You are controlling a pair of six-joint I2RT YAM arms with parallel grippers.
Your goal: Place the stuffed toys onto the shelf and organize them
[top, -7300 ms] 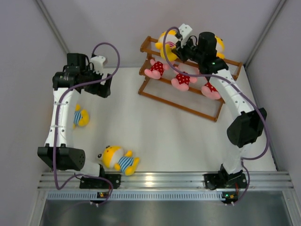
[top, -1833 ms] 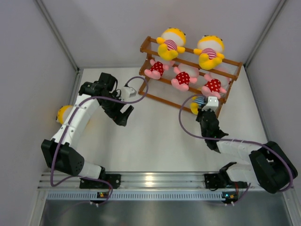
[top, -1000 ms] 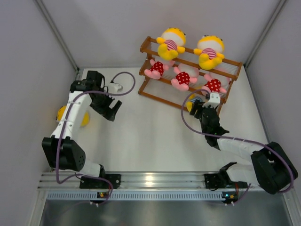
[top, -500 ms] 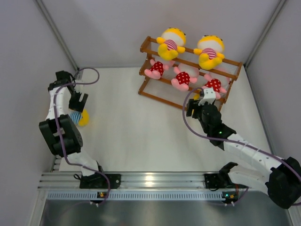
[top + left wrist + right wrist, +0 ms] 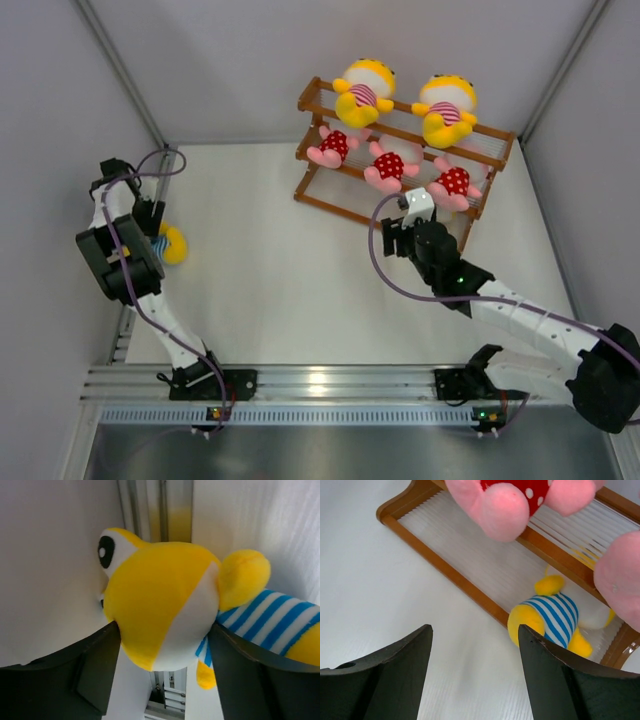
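Note:
At the table's left edge lies a yellow stuffed toy (image 5: 174, 245) in a blue-striped shirt. My left gripper (image 5: 150, 224) is over it. In the left wrist view both fingers are at the sides of its round head (image 5: 160, 605), and my left gripper (image 5: 165, 630) is closing on it. The brown wooden shelf (image 5: 335, 206) stands at the back right, with two yellow toys (image 5: 363, 92) on its top tier and three pink ones (image 5: 387, 168) on the middle tier. Another blue-striped toy (image 5: 550, 615) lies on the bottom tier. My right gripper (image 5: 474, 630) is open and empty just in front of the shelf (image 5: 470, 582).
The left wall (image 5: 50, 555) and a metal corner profile (image 5: 160, 505) stand right behind the toy at the left edge. Grey walls close the table on three sides. The aluminium rail (image 5: 350, 380) carrying the arm bases runs along the near edge.
My left arm swung out to the left wall and its jaws began to close round the blue-striped toy's head. My right gripper drew back from the bottom tier, leaving its toy there.

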